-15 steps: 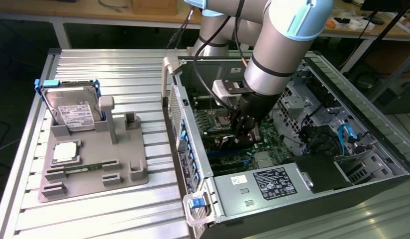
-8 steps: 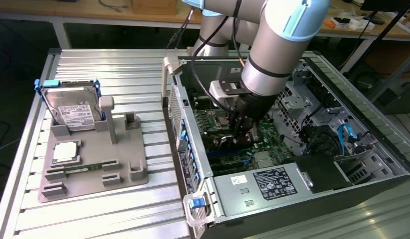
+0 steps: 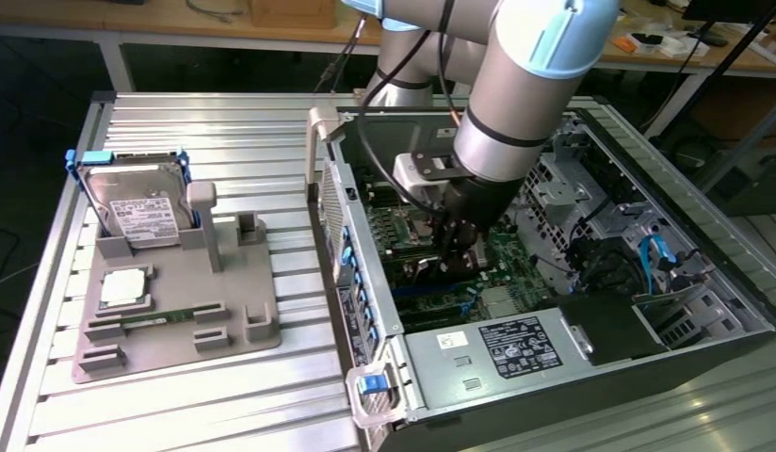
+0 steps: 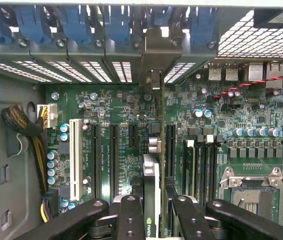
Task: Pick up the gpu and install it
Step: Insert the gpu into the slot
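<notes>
The gpu (image 4: 151,172) stands edge-on between my black fingers (image 4: 130,215), a thin strip with a small green logo near the grip. Its silvery end bracket (image 4: 154,52) sits against the case's rear slot openings. The card lines up over a dark expansion slot on the green motherboard (image 4: 116,107); I cannot tell whether it is seated. My gripper (image 4: 151,212) is shut on the gpu. In the exterior view the gripper (image 3: 461,247) reaches down into the open computer case (image 3: 689,282), low over the motherboard (image 3: 508,259).
Blue slot clips (image 4: 116,25) line the case's rear wall. The processor socket (image 4: 251,192) and memory slots (image 4: 201,165) lie beside the card. At the exterior view's left, a grey holder (image 3: 174,348) carries a silver hard drive (image 3: 139,209), a processor (image 3: 124,287) and a memory stick (image 3: 155,320).
</notes>
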`<state>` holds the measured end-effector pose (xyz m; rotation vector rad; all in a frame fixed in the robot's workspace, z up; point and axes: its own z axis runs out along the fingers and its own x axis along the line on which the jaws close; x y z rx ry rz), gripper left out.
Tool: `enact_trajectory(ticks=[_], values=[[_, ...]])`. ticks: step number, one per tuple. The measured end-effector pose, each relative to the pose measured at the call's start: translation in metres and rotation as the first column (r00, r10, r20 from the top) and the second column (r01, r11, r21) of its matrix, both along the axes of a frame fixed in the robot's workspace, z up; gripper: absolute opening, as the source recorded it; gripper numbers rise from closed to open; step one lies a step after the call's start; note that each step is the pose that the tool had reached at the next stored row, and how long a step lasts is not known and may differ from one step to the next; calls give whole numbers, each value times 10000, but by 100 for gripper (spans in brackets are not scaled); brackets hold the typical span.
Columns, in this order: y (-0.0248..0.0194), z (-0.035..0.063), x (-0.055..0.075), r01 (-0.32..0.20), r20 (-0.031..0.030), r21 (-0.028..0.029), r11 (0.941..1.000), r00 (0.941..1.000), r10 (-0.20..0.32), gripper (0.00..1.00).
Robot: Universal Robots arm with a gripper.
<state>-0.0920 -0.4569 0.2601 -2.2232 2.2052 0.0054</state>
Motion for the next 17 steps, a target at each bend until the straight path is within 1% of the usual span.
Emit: enact_trajectory(ticks=[4, 13, 17], values=[[0, -1, -15, 0, 26, 0, 10000, 10000, 0, 27], [-1, -2, -16, 0, 28, 1, 10000, 10000, 0, 27], [-17, -3, -16, 0, 27, 4, 10000, 10000, 0, 27]])
